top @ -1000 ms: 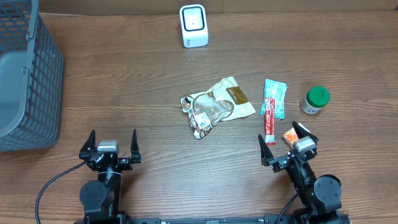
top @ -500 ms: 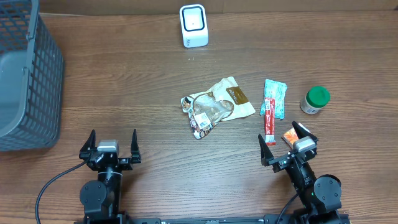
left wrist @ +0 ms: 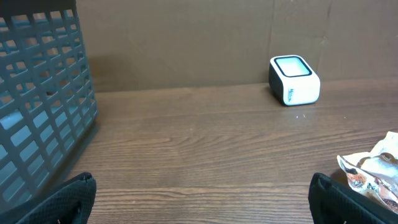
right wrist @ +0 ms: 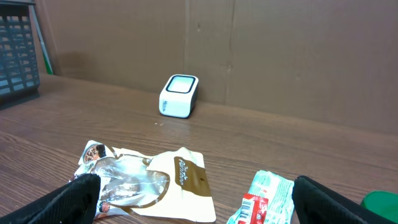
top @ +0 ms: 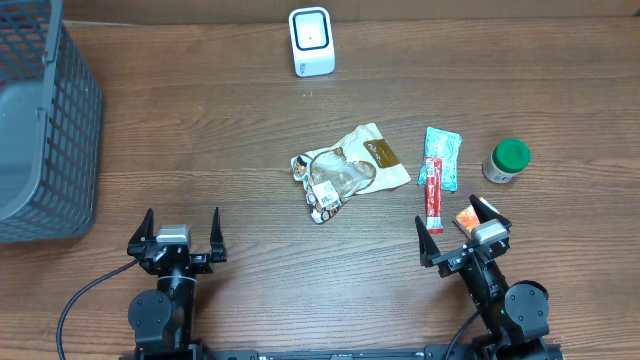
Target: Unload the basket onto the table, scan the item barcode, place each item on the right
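**Left gripper** (top: 182, 216): jaws fully apart, nothing between them, touching nothing. It hangs over bare table (top: 250, 270) at the near left edge. In the left wrist view its fingers (left wrist: 69, 198) sit in the two lower corners.

**Right gripper** (top: 449, 212): jaws fully apart and empty, at the near right edge. One finger overlaps the orange packet (top: 464, 221) in the overhead view; contact cannot be told.

**Goods, right of centre, all lying loose on the table:**
- snack pouch (top: 352, 170), crumpled, partly clear, with a brown panel; nearest the middle
- red stick packet (top: 433, 195), lengthwise, just beyond the right gripper
- teal packet (top: 442, 156), touching the red stick's far end
- green-lidded jar (top: 507, 160), upright, furthest right

**Barcode scanner** (top: 311, 41): white, upright at the far edge, centre, well apart from the goods.

**Basket** (top: 45, 130): grey mesh, far left.
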You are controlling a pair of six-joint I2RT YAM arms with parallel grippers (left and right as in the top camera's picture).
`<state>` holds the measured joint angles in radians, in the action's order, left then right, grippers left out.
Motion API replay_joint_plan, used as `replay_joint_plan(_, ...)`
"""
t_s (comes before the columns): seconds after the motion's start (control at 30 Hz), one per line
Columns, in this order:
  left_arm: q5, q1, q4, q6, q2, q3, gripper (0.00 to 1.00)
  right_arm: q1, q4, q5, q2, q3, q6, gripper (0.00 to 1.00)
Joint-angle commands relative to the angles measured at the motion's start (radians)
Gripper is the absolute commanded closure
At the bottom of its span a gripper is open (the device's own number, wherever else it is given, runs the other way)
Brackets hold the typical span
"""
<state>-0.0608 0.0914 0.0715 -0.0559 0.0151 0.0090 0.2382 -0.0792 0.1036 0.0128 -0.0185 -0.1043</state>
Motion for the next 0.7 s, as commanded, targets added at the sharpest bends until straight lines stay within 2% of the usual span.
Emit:
replay_joint_plan(0.0,-0.01,0.0,0.001,-0.015,-0.011,-0.004,0.0,0.008,0.003,-0.01,-0.009,0.01,0.007,0.0)
replay_joint_plan(0.67,-0.01,0.0,0.001,-0.015,-0.011,-0.004,0.0,-0.026,0.003,-0.01,-0.009,0.01,0.007,0.0)
